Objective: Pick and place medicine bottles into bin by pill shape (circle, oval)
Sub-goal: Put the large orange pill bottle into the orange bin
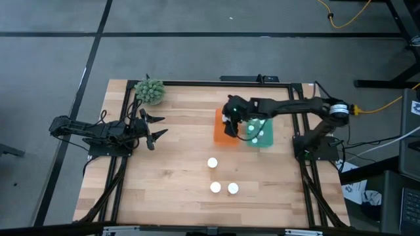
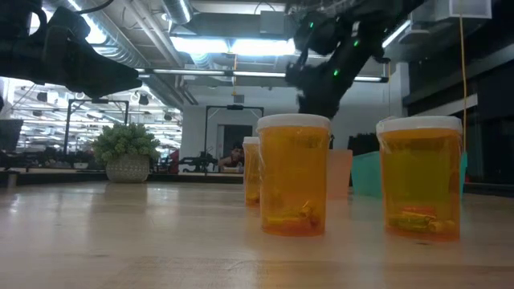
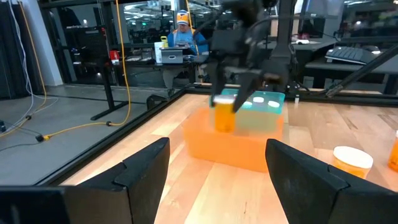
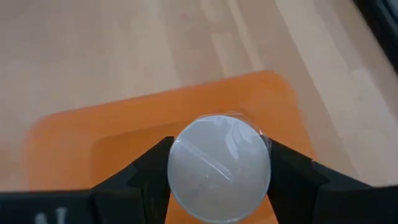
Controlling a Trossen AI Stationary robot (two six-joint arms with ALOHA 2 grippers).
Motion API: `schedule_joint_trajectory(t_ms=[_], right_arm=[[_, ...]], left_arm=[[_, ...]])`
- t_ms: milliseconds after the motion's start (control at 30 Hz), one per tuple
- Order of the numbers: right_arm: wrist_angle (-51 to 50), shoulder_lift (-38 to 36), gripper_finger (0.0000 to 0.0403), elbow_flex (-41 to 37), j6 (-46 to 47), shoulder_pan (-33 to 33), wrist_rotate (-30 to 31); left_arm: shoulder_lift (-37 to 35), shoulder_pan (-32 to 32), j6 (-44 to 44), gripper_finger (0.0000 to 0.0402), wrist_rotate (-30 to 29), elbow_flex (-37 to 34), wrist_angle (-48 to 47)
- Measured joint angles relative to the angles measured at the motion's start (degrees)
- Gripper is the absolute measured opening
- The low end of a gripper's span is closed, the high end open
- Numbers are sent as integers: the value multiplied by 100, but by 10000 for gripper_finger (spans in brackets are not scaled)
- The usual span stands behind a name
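Observation:
My right gripper (image 1: 231, 124) hovers over the orange bin (image 1: 220, 134), shut on an orange-tinted medicine bottle with a white cap (image 4: 219, 167). The bottle also shows in the left wrist view (image 3: 224, 117). The teal bin (image 1: 264, 139) beside it holds several white-capped bottles. Three more bottles stand upright on the table: one in the middle (image 1: 212, 162) and two side by side nearer the front (image 1: 215, 187), (image 1: 233, 188). My left gripper (image 1: 159, 126) is open and empty at the table's left. My right gripper pinches the bottle between its two fingers at the white cap's sides (image 4: 177, 163). The fingers (image 4: 149, 171) point down from above. The bottle hangs upright below them, lifted clear above the orange bin (image 3: 233, 146).
A green potted plant (image 1: 149, 90) stands at the far left corner. The two bins sit side by side right of the table's centre. Bare wood lies between the left gripper and the standing bottles. A person sits in the room beyond the table (image 3: 183, 31).

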Motion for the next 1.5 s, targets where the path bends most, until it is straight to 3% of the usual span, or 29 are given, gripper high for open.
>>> schedule_joint_trajectory(t_ms=[233,433,633,900,1033,1200,1367,1500], right_arm=[[508,594,209,0,-81,-399,-467],[549,705,229,0,-64,-415,-466],[528,447,269,2,-18,-415,-451],[108,-426,276,2,270,-305,-432],[-413,-1104,276,2,314,162,-437],[-659,-1733,277,9,389,1303,-437],[-1192,-1867,277,9,482,2564,-456],[-1691,-1761,277,9,1125,3321,-434]], left_arm=[[-1,0,2,257,-2,0,1],[-1,0,2,257,-2,0,0],[-1,-1,4,257,-1,1,1],[0,-2,5,257,11,2,0],[0,-2,6,257,11,2,0],[-2,0,7,257,13,0,1],[-2,0,2,257,15,0,0],[0,-1,0,257,15,2,1]])
